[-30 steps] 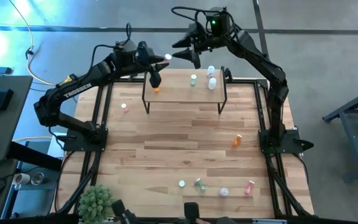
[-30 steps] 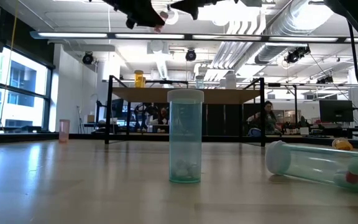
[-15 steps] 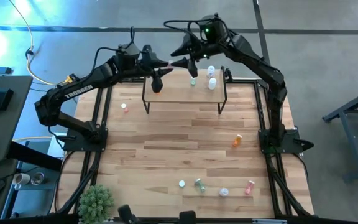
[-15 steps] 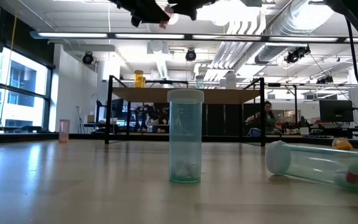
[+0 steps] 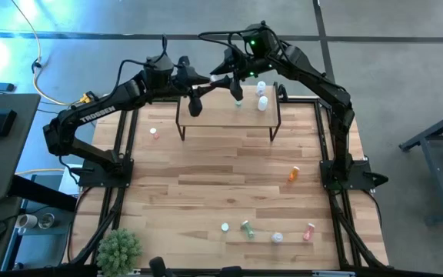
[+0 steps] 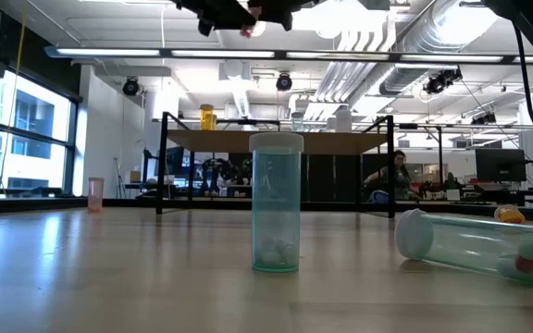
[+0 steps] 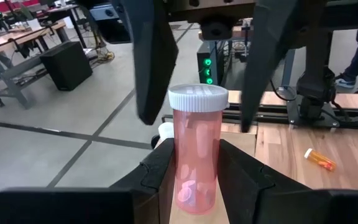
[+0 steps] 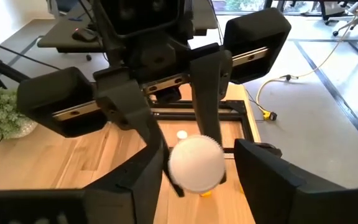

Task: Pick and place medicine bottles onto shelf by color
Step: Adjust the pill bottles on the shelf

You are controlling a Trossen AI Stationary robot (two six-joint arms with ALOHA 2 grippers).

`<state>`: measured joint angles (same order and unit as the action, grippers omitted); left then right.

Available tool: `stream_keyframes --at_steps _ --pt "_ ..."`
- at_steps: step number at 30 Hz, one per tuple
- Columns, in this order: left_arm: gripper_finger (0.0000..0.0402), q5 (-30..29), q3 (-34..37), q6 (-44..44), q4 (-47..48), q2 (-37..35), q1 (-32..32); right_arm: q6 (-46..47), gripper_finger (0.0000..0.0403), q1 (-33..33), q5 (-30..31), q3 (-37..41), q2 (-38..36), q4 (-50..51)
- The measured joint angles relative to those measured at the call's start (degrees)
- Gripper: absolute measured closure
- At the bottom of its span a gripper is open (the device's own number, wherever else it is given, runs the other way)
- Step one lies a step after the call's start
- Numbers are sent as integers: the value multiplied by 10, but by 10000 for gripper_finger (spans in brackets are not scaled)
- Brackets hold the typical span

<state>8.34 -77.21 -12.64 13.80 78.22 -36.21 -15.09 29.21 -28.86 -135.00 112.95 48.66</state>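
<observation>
A: Where is the pink pill bottle (image 7: 196, 149) right now?

B: Up in the air over the far-left part of the shelf (image 5: 225, 117), clamped between the fingers (image 7: 244, 180) of the left gripper (image 5: 200, 80). In the left wrist view it stands upright between those fingers, white cap on top, a few pills at the bottom.

A: And the right gripper (image 5: 220, 77)?

B: It faces the left one head-on. Its two dark fingers (image 7: 148, 59) stand on either side of the bottle's cap, apart from it, so the jaws are parted around the cap and not gripping. In the right wrist view the white cap (image 8: 196, 163) sits midway between them.

A: What already stands on the shelf?

B: Toward its right end, a green bottle (image 5: 239, 100) and two white-looking ones (image 5: 263, 98). Whether anything sits under the left gripper I cannot tell.

A: And the rest of the table (image 5: 206, 181)?

B: A pink bottle (image 5: 154, 132) left of the shelf, an orange one (image 5: 293, 174) lying near the right arm's base, and along the near edge a white-capped one (image 5: 225, 227), a green one (image 5: 247, 227), another white-capped one (image 5: 277, 238) and a pink one (image 5: 308, 231). A green plant (image 5: 119, 248) is at the near-left corner.

A: Anything in the low view?

B: A clear upright bottle (image 6: 276, 215) close to the camera and a clear one on its side (image 6: 475, 246) to its right
</observation>
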Motion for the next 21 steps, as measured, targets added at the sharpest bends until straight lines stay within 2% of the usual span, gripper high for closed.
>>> stream_keyframes --at_steps 9,21 --pt "307 0 0 0 0 0 0 0 267 0 1 0 0 18" --pt "307 0 0 0 0 0 0 0 302 0 1 0 0 20"
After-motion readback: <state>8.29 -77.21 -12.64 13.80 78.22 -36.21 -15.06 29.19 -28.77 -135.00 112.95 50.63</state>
